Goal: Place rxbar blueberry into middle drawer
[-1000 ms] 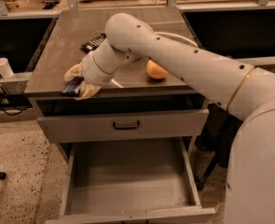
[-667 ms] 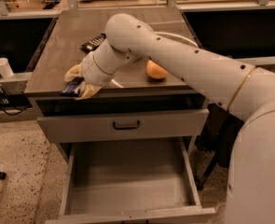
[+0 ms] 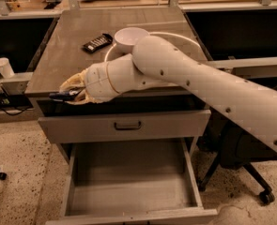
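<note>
My gripper (image 3: 70, 92) sits at the front left edge of the grey cabinet's top (image 3: 67, 60), its pale fingers (image 3: 71, 81) closed around the dark blue rxbar blueberry (image 3: 62, 95), whose end sticks out to the left. The bar is held at the cabinet's front edge, above the drawers. The middle drawer (image 3: 128, 205), the lowest and deepest one, is pulled out wide open below, with a plain grey floor and nothing in it. My arm hides much of the cabinet top's right front part.
A black-wrapped bar (image 3: 97, 42) and a white bowl (image 3: 128, 37) lie on the cabinet top. The shallower drawer with a dark handle (image 3: 127, 125) is closed. A white cup (image 3: 3, 67) stands at left. An office chair base (image 3: 250, 177) is at right.
The arm has swung forward and up at the cabinet's front edge, carrying the bar with it. The orange object seen on the top before is now hidden behind the arm.
</note>
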